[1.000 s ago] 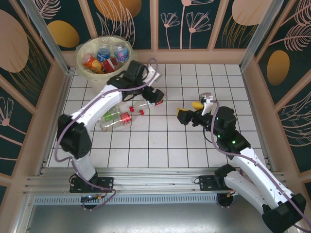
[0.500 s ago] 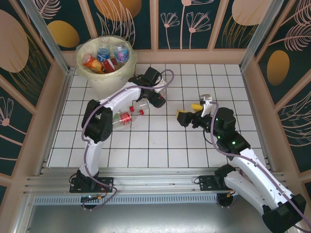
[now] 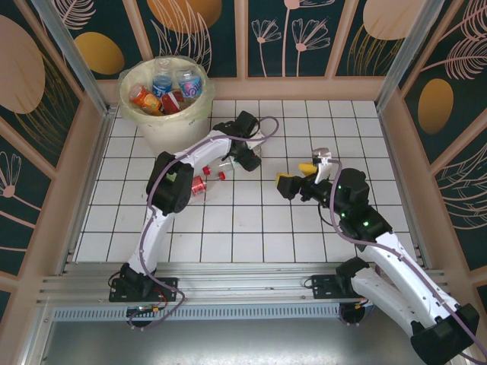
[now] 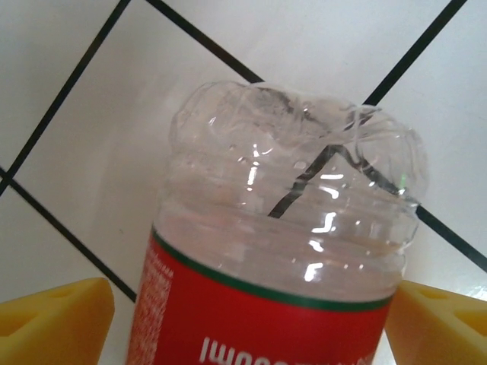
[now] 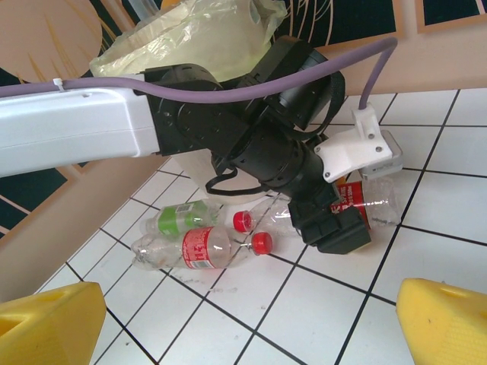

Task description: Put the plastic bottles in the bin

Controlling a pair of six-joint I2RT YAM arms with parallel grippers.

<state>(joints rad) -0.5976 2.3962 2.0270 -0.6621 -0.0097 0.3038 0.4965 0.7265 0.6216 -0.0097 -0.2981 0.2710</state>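
- Our left gripper (image 4: 247, 327) hangs spread astride the clear plastic bottle with the red label (image 4: 293, 228). The bottle lies on the white tiled table (image 3: 251, 220), and the yellow pads (image 4: 53, 319) flank its body without pinching it.
- We judge the step in hand to be the grasp. We should close squarely across the labelled middle, and gently, since thin plastic may crumple or slip sideways.
- We should lift it well clear before swinging to the round cream bin (image 3: 171, 125), near at the back left.
- Our right gripper (image 3: 297, 175) stands wide open, apart from the work. Two more clear bottles (image 5: 190, 247) lie on the tiles nearby.

White arms (image 3: 396, 257), black joints (image 3: 170, 185), purple cables (image 5: 228, 93)
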